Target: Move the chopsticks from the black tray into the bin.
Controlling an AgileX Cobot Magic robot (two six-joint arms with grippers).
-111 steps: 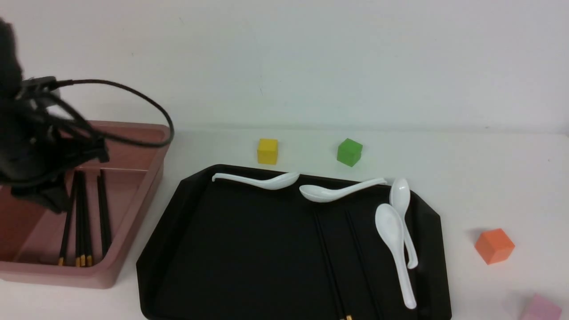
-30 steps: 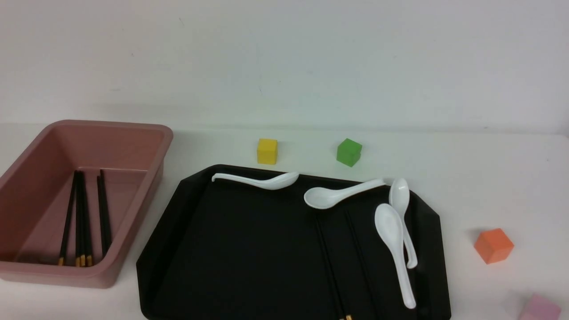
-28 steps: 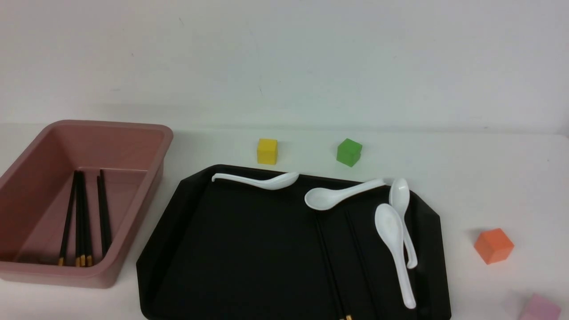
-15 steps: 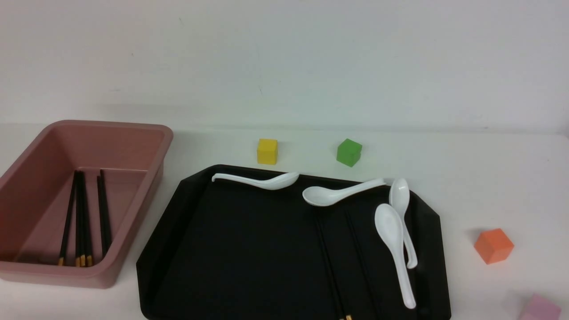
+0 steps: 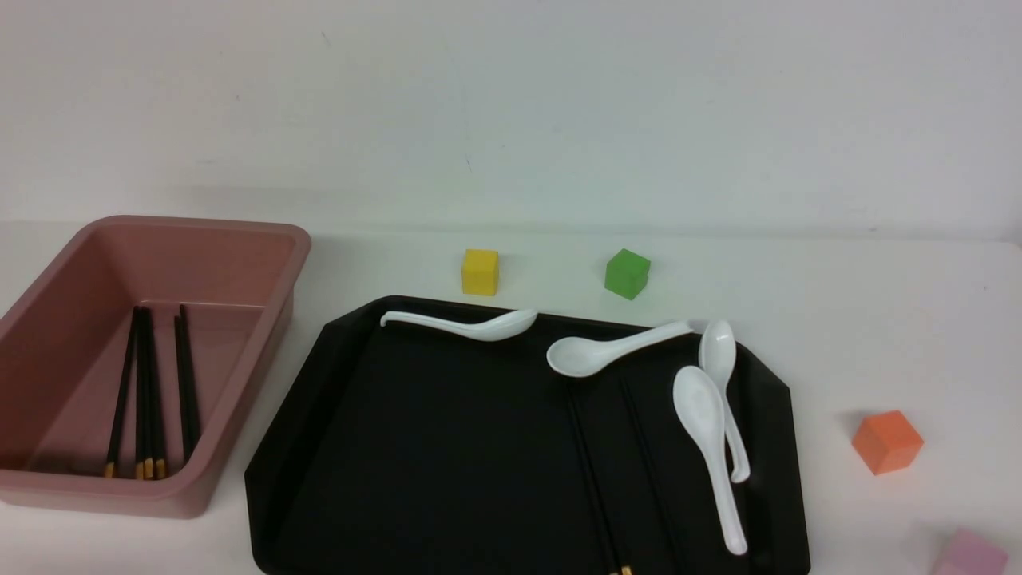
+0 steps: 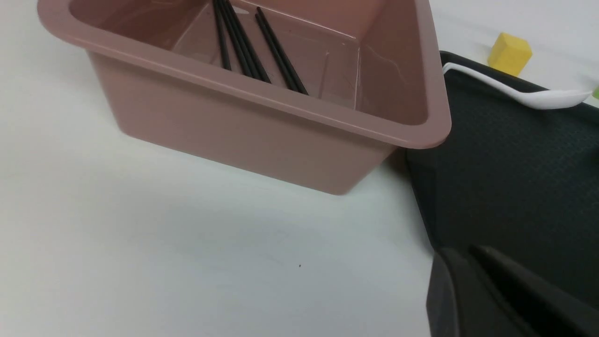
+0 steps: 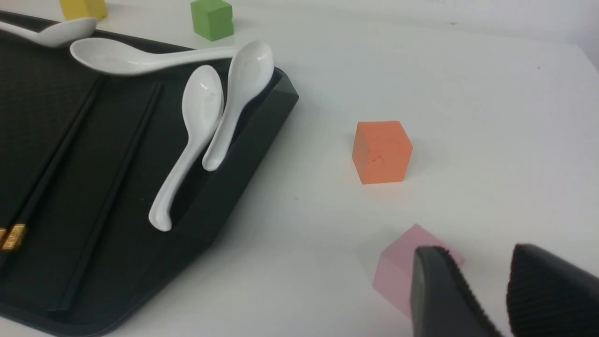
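Two black chopsticks point(image 5: 591, 471) with gold ends lie lengthwise on the right half of the black tray point(image 5: 447, 447); the right wrist view shows those chopsticks point(image 7: 51, 164) too. Several more chopsticks point(image 5: 148, 383) rest inside the pink bin point(image 5: 207, 224) at the left. Neither gripper shows in the front view. In the left wrist view my left gripper point(image 6: 461, 250) hangs over the tray's near left corner, beside the bin point(image 6: 262, 98), fingers together and empty. My right gripper point(image 7: 472, 250) is open and empty above the table right of the tray.
Several white spoons point(image 5: 707, 447) lie along the tray's far and right edges. A yellow cube point(image 5: 480, 271) and a green cube point(image 5: 627, 274) sit behind the tray. An orange cube point(image 5: 886, 442) and a pink cube point(image 7: 398, 276) stand right of it, the pink one just under my right fingers.
The left arm, over the bin in the oldest frame, has pulled back out of the front view. Over the last second the middle spoon's bowl rocks slightly; nothing else moves.
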